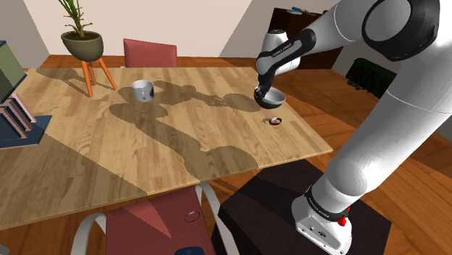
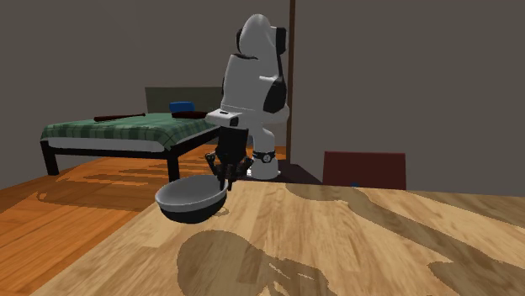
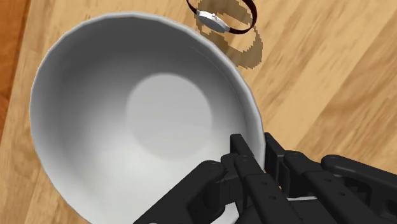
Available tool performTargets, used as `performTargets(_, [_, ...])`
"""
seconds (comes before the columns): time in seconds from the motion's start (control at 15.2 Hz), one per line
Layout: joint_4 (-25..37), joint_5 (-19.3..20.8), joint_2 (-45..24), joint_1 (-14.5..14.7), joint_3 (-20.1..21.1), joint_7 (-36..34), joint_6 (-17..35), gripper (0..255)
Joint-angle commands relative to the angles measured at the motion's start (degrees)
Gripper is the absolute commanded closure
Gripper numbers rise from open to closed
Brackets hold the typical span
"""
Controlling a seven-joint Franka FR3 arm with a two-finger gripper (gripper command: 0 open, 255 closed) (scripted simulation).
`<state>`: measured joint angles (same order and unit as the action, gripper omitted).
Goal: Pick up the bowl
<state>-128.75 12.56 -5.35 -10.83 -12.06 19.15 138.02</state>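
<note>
Clamping the bowl rim, gripper fingers closed across its wall (shoulder view's right, over the table); stiff, smooth, probably light, slip-prone.

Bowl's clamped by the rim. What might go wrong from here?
1. The gripper pinches the bowl by one side of its rim only, so it hangs off-centre and might tilt or slip.
2. A wristwatch lies on the table close by; a drop could strike it.
3. The table's edge is near, so a slipped bowl might reach the floor.
</note>
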Motion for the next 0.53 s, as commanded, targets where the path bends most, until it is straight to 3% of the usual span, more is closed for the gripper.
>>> performTargets(0.0, [0.3,0.0,1.2,0.1,0.0,0.1,-1.5,255])
performTargets(0.46, [1.8,-0.1,3.6,0.2,0.1,0.6,-5.3,255])
